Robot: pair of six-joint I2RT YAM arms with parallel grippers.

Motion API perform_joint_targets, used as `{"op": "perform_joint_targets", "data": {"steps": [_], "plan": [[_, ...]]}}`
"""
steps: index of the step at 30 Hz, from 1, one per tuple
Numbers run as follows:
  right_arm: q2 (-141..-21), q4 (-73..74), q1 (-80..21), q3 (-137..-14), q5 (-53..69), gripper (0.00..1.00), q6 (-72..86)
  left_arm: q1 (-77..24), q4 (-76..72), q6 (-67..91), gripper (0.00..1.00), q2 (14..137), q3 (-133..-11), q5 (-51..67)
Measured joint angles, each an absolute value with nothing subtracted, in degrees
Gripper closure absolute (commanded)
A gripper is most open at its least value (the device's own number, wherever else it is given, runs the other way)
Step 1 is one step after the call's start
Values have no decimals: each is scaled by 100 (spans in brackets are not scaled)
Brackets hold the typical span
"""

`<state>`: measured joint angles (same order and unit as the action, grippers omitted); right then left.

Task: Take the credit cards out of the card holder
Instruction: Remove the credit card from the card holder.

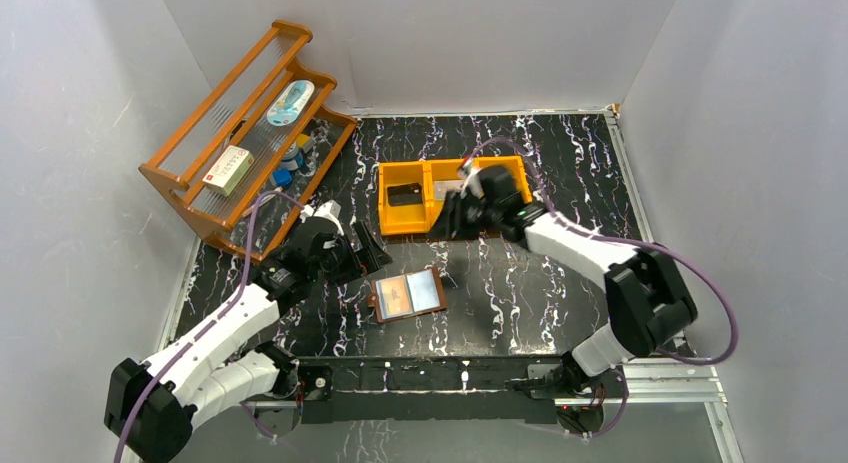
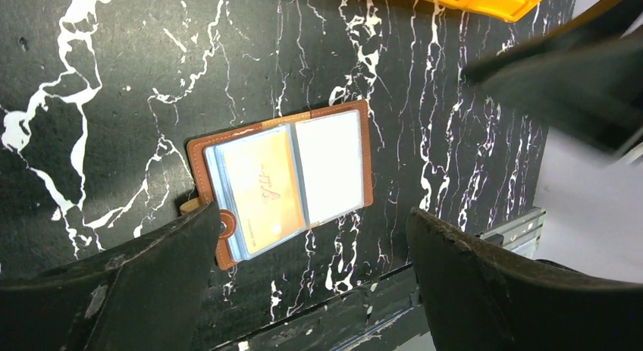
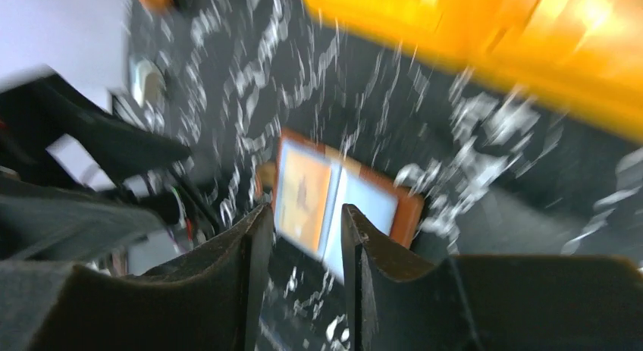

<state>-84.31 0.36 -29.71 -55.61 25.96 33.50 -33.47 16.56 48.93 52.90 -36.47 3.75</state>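
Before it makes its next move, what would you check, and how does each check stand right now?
1. The brown leather folding card holder lies open: ok.
2. All cards out: not ok; a tan card sits in one clear pocket.
3. Other pocket empty: cannot tell, because of glare.
4. The left end effector is open and empty: ok.
5. The right end effector is empty, jaws apart: ok.
6. A black card lies in the orange plastic bin: ok.

Arms: left arm [image 1: 215, 333] and right arm [image 1: 575, 245], white shells, black joints.
Cables: purple cable [image 1: 736, 328] looping back from each wrist.
Left gripper [image 2: 315, 218]: black fingers [image 2: 129, 290], scuffed, pale chips.
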Motion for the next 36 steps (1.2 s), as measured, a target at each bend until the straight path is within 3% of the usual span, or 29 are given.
{"op": "perform_joint_targets", "data": {"steps": [7, 13, 24, 29, 36], "plan": [[-9083, 1302, -4980, -5640, 1262, 34, 4014, -3347, 2117, 5240, 10, 5330, -3706, -3], [-9627, 1894, -5701, -6366, 121, 31, 4010, -3347, 2941, 5787, 9, 4663, -3730, -952], [-10626, 2521, -6353, -7227, -701, 24, 3863, -3347, 4418, 6611, 9, 4077, -4014, -2314], [-10906, 2746, -6495, -7596, -825, 17, 3793, -3347, 4624, 6729, 8, 3955, -4021, -2502], [-11310, 3260, -6622, -8119, -1140, 16, 3776, -3347, 4689, 6794, 8, 3750, -4018, -2556]]}}
